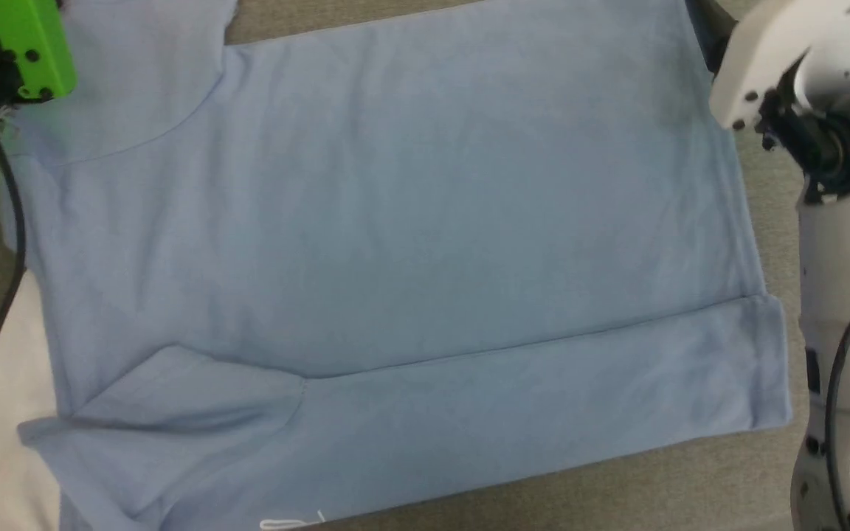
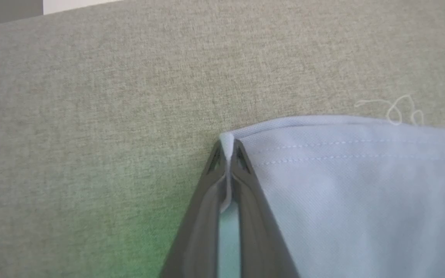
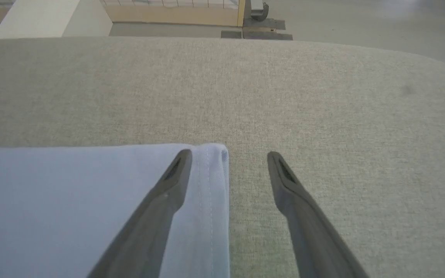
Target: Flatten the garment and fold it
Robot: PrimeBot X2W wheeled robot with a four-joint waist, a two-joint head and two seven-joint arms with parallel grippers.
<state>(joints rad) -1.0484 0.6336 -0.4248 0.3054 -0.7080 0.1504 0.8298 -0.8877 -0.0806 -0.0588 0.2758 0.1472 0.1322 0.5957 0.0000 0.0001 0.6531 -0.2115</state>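
The shirt lies flat on the grey table, its long axis left to right in the head view, sleeves toward the robot's left, hem right. The left wrist view shows the left gripper pinching a stitched corner; the right wrist view shows the right gripper spread astride the hem corner.
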